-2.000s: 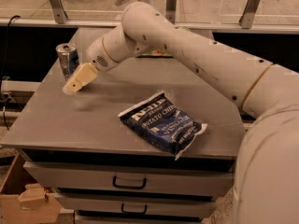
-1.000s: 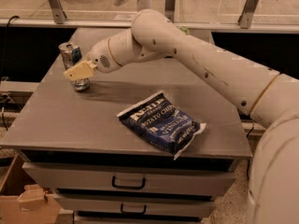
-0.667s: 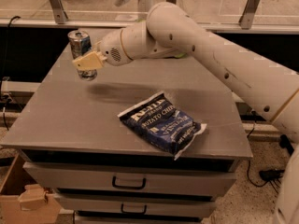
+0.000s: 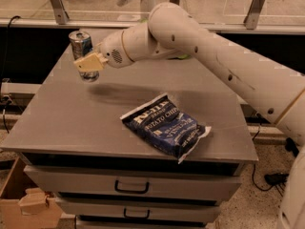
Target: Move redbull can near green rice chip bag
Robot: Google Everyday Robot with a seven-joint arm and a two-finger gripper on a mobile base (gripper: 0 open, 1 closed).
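Observation:
The redbull can [image 4: 80, 43], silver and blue with a silver top, is upright in my gripper [image 4: 89, 63], which is shut on its lower half. The can hangs a little above the back left part of the grey table [image 4: 71, 123], with its shadow on the top below it. The white arm reaches in from the right across the back of the table. The green rice chip bag is almost wholly hidden behind the forearm; only a thin green sliver [image 4: 181, 57] shows under it at the table's back.
A dark blue potato chip bag [image 4: 166, 126] lies flat at the front middle-right of the table. Drawers with handles [image 4: 131, 186] are below the front edge. A cardboard box [image 4: 24, 204] stands on the floor at lower left. A glass rail runs behind the table.
My gripper closed on the can at the table's back left, lifted it off the top and carried it slightly to the right. The blue bag has not moved.

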